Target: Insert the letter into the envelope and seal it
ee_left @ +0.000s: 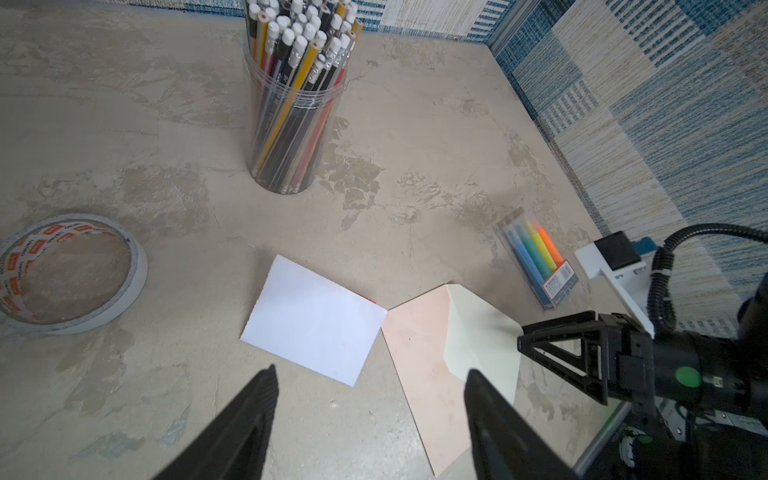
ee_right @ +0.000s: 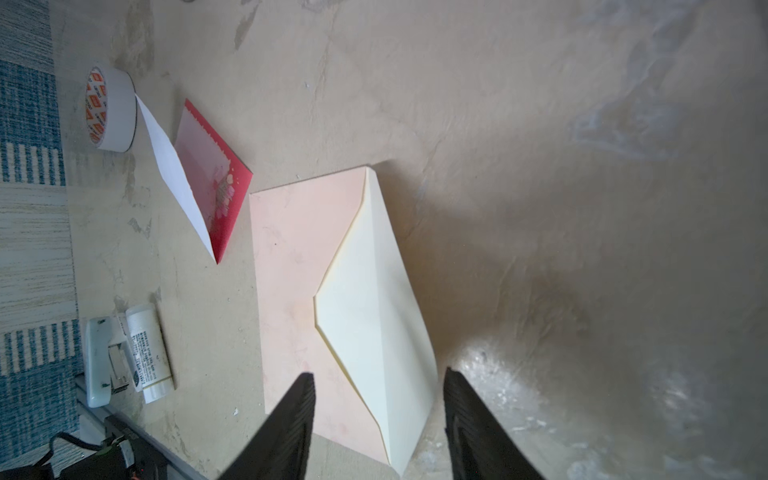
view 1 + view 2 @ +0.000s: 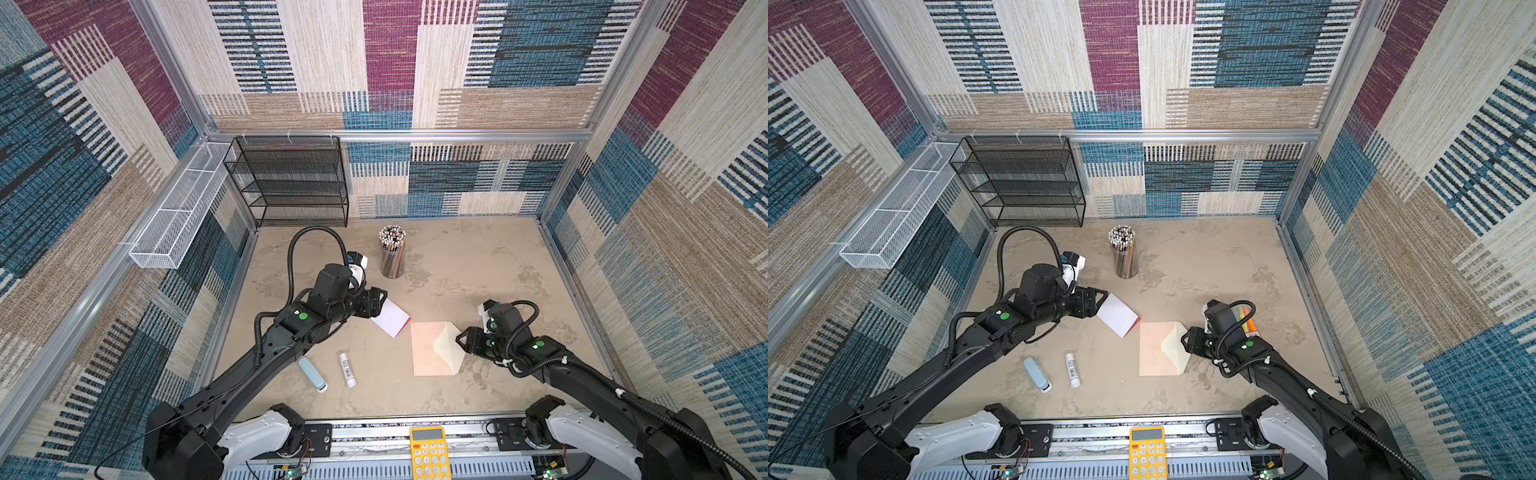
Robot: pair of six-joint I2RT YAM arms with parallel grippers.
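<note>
The letter (image 3: 390, 319) (image 1: 316, 320) lies left of the envelope with a white leaf up and a red edge showing. In the right wrist view the letter (image 2: 195, 166) gapes half open, with a floral mark inside. The peach envelope (image 3: 424, 353) (image 2: 291, 270) lies flat, and its cream flap (image 3: 449, 347) (image 2: 374, 311) is open to the right and partly lifted at its right edge. My left gripper (image 3: 382, 305) (image 1: 371, 370) hovers open at the letter's left corner, holding nothing. My right gripper (image 3: 460, 343) (image 2: 379, 372) is open, its fingers at the flap's outer tip without pinching it.
A cup of pencils (image 3: 392, 255) stands behind the letter. A tape roll (image 1: 70, 274) lies to its left and a highlighter pack (image 1: 536, 257) behind the right arm. A glue stick (image 3: 347, 368) and a pale blue stapler (image 3: 312, 374) lie front left. A black mesh rack (image 3: 286, 183) fills the back left corner.
</note>
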